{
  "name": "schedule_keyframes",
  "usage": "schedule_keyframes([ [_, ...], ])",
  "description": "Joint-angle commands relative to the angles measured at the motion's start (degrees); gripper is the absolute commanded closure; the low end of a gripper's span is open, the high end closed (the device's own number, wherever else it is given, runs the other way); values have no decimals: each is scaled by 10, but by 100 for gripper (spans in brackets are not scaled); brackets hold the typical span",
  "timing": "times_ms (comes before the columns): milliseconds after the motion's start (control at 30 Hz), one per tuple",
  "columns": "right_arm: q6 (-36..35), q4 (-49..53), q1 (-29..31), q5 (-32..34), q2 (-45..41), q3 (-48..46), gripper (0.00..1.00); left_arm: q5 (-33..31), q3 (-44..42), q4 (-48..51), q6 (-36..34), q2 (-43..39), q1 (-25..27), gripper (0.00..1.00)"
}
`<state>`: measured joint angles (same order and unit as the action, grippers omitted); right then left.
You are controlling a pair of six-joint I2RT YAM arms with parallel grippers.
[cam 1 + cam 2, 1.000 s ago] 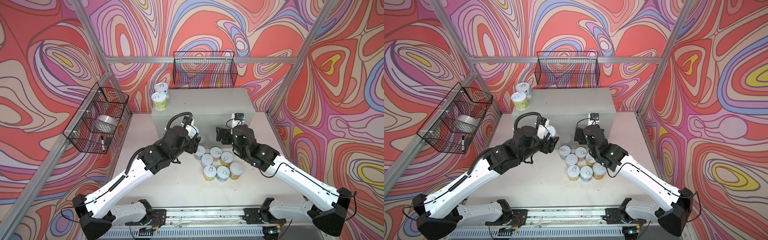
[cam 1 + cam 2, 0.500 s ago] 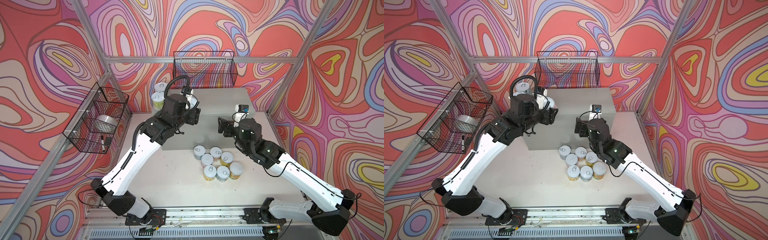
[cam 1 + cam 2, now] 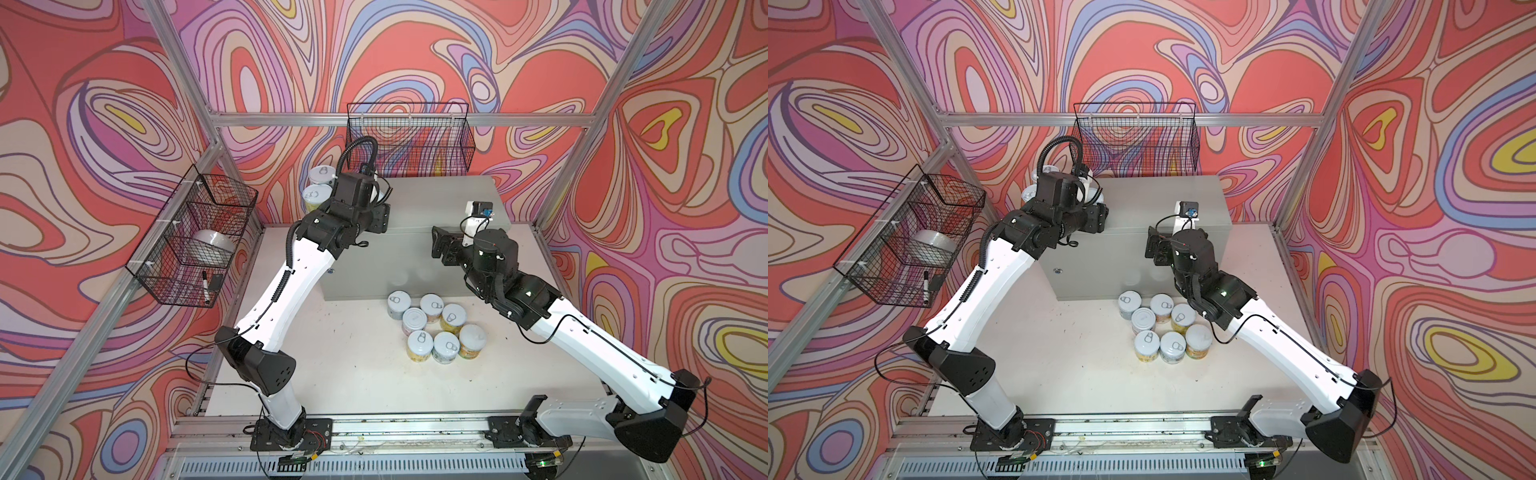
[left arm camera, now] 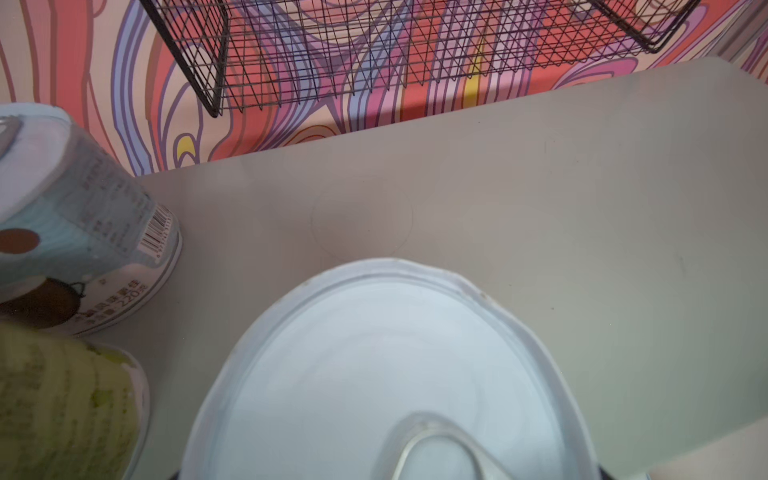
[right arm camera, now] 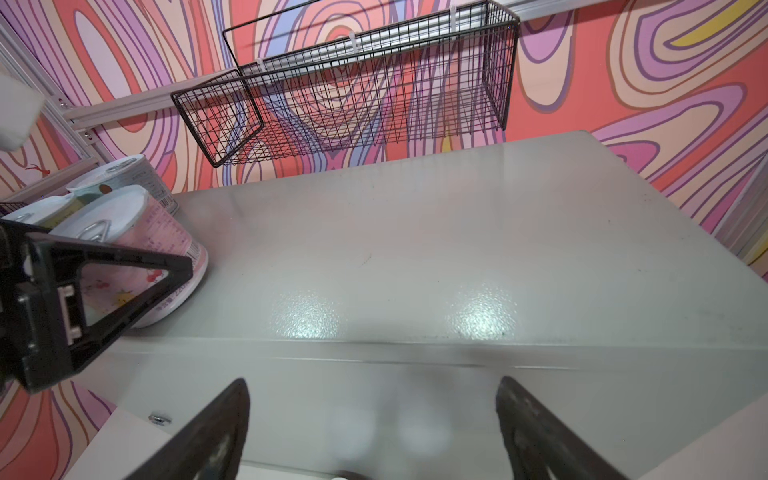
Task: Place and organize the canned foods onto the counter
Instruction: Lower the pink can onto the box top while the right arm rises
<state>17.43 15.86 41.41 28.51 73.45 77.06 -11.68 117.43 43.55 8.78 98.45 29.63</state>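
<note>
My left gripper (image 3: 375, 200) is shut on a pink can (image 5: 137, 232) over the left part of the counter (image 3: 436, 208). Its silver pull-tab lid (image 4: 374, 374) fills the lower middle of the left wrist view. Whether its base touches the top I cannot tell. Just beside it, at the counter's back left corner, stand a blue-green can (image 3: 322, 174) and a yellow-green can (image 3: 316, 195). Several more cans (image 3: 436, 328) cluster on the table floor in front of the counter. My right gripper (image 5: 372, 386) is open and empty, facing the counter's front edge above that cluster.
An empty black wire basket (image 3: 409, 141) hangs on the back wall above the counter. A second wire basket (image 3: 195, 237) on the left wall holds a tape roll and a marker. Aluminium frame posts stand at the corners. The counter's front has a small round lock (image 3: 330, 272).
My left arm has lifted the pink can from beside the floor cluster up over the counter's left side. My right gripper has risen and drawn back from the cluster, staying open.
</note>
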Motion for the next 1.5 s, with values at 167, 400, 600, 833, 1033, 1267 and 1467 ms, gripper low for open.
schedule_keyframes([
  [167,-3,-7,-8,-32,40,30,4,-7,46,-3,-2,24,-14,100],
  [400,2,-13,-19,-47,59,34,4,-9,54,4,-4,39,-17,58],
  [600,6,-13,-22,-57,68,37,4,-17,74,9,-9,45,-20,28],
  [833,5,-9,-28,-62,73,42,3,-28,101,7,-21,55,-20,0],
  [1033,4,-7,-29,-64,76,47,3,-39,134,-6,-39,60,-21,0],
  [1267,-7,-14,-30,-68,75,55,3,-76,181,-24,-78,53,-20,0],
  [1467,-33,-6,-31,-92,96,88,9,-172,178,-63,-108,14,-20,0],
])
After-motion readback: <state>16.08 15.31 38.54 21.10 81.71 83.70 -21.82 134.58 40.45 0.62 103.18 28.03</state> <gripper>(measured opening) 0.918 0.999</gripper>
